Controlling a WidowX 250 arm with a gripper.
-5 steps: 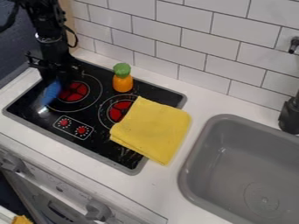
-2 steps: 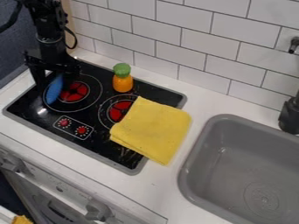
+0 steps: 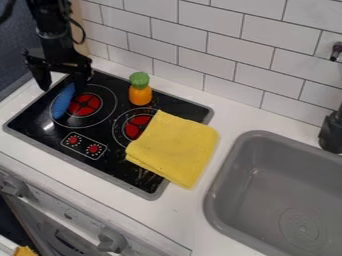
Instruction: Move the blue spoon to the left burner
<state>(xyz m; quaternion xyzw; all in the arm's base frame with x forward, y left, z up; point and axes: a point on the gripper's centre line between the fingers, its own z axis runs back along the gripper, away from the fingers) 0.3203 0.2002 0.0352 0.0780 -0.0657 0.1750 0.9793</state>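
See the blue spoon (image 3: 62, 102) lying across the left edge of the left burner (image 3: 85, 105); near its far end, see the black gripper (image 3: 62, 86) with jaws spread apart. Farther right, see an orange-and-green toy (image 3: 140, 94), a folded yellow cloth (image 3: 174, 147) overlapping cooktop (image 3: 110, 171) and counter (image 3: 184, 212), then the gray sink (image 3: 257, 200).

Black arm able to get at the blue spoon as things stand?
Likely yes. The claw is open, near the upper end of the blue spoon, with nothing visible between them. The yellow cloth lies well off to the picture's right.
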